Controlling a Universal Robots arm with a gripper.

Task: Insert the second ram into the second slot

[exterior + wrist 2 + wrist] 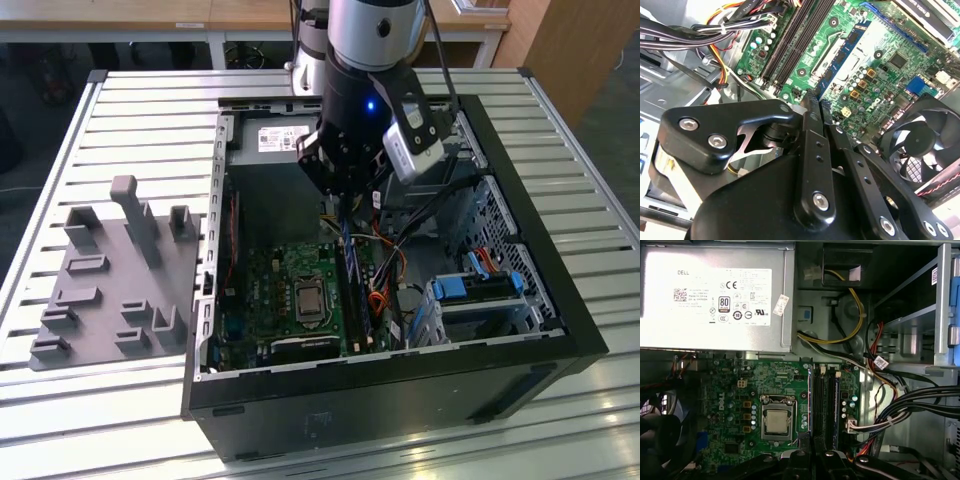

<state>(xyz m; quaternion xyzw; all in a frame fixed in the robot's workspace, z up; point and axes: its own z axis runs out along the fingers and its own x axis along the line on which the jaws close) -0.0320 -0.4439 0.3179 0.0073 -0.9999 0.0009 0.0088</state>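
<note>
Gripper (815,102) pinches the second ram (840,60) edge-on above the memory slots (822,400). A cable bundle (910,400) crowds 1 side of the slots and the CPU (775,422) lies on the other.

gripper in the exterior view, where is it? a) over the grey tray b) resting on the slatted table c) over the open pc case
c: the gripper hangs over the motherboard inside the open pc case, shut on the second ram; the grey tray lies apart at the exterior view's left.
</note>
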